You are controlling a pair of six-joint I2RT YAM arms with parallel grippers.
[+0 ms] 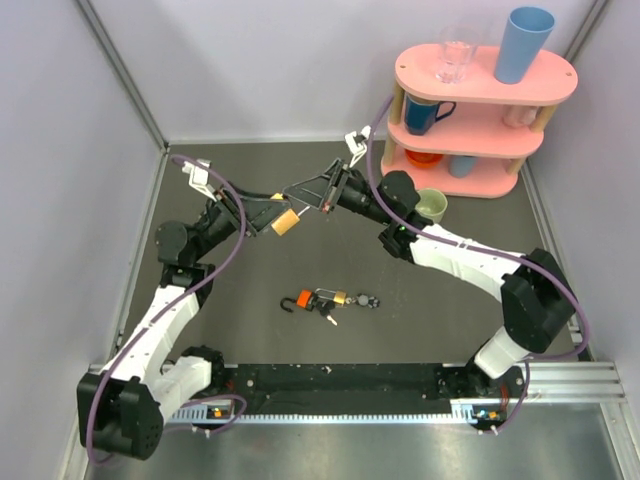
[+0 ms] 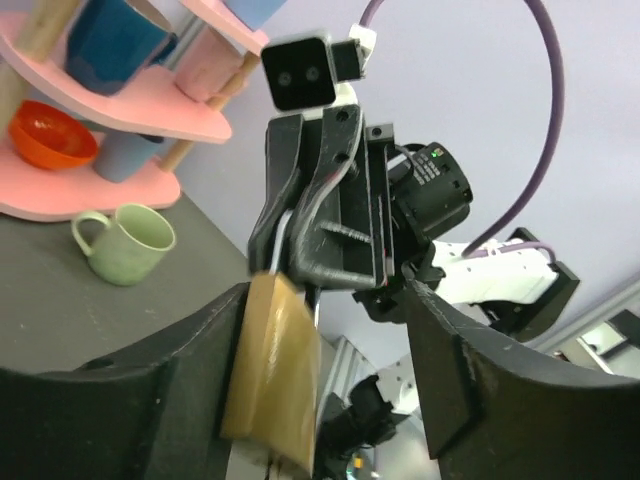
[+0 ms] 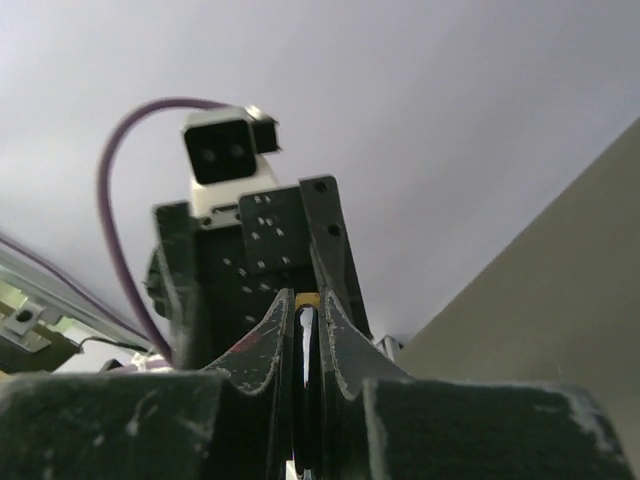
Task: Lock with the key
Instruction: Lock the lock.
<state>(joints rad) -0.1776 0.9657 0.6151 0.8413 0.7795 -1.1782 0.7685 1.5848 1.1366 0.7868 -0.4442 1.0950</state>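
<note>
We recorded the key (image 1: 328, 314) lying ungripped on the surface (image 1: 430, 335) just beside the orange padlock (image 1: 303, 299), while well apart from that padlock the right gripper (image 3: 305, 330) was pinched tight on a brass padlock (image 1: 287, 223) and the left gripper (image 2: 330, 330) stood wide, so we judged locking unstarted.
</note>
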